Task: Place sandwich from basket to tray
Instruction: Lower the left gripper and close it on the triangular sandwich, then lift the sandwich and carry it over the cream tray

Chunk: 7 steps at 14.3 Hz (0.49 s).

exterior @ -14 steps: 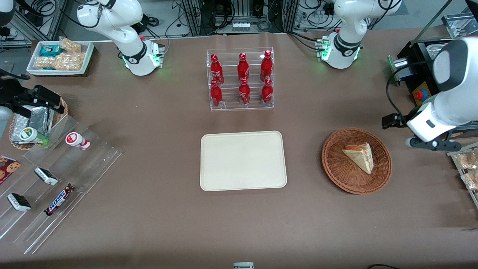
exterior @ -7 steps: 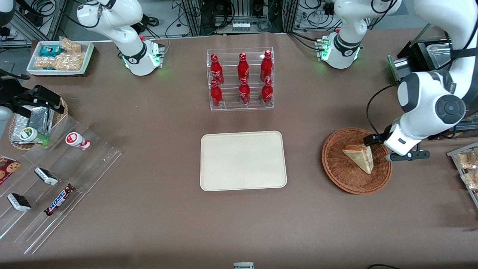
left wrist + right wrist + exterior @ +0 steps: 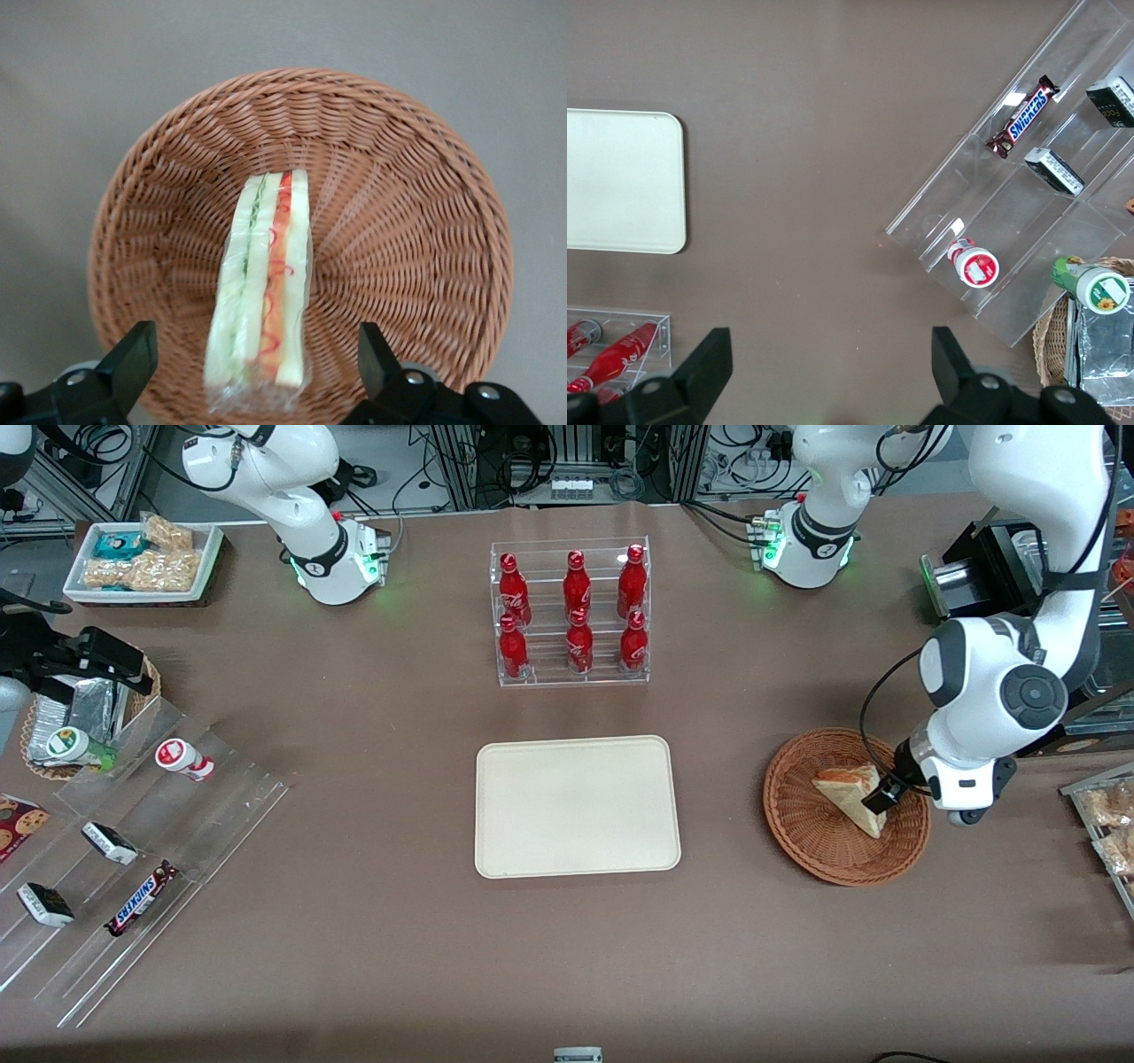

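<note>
The sandwich (image 3: 849, 797), a white bread wedge with red and green filling, lies wrapped in the round brown wicker basket (image 3: 797, 841). In the left wrist view its cut edge (image 3: 261, 292) faces the camera, inside the basket (image 3: 399, 204). My left gripper (image 3: 886, 793) hovers just above the sandwich's end toward the working arm's side. It is open (image 3: 255, 359), with one black finger (image 3: 133, 359) on each side of the sandwich and nothing held. The cream tray (image 3: 576, 806) lies flat beside the basket toward the parked arm's end, also seen as tray (image 3: 620, 181).
An acrylic rack of red bottles (image 3: 573, 615) stands farther from the front camera than the tray. Snack packs (image 3: 1107, 815) lie at the working arm's end, with a black box (image 3: 983, 567) farther back. A stepped acrylic display (image 3: 133, 841) holds snacks at the parked arm's end.
The left arm has swung in from the working arm's end of the table. Its gripper has come over the basket and down toward the sandwich's end, still open.
</note>
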{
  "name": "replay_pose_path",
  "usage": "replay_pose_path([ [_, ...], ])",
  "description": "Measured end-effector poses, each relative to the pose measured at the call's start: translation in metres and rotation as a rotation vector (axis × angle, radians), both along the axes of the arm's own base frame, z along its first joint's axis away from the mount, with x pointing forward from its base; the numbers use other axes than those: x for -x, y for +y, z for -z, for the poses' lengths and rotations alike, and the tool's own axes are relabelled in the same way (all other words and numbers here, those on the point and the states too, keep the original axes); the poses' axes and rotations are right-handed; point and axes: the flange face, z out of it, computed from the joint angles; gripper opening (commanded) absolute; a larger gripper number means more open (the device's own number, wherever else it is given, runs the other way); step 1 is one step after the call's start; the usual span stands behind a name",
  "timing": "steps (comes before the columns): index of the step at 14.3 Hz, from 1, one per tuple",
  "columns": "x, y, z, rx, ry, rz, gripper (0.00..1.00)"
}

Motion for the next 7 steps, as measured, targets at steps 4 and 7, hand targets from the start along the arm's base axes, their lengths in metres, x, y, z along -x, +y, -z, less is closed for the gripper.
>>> replay_pose_path([
  [4,0.015,-0.001,0.040,0.005,0.016,-0.107,0.35],
  [7,0.009,-0.003,0.037,0.009,-0.002,-0.176,0.05],
])
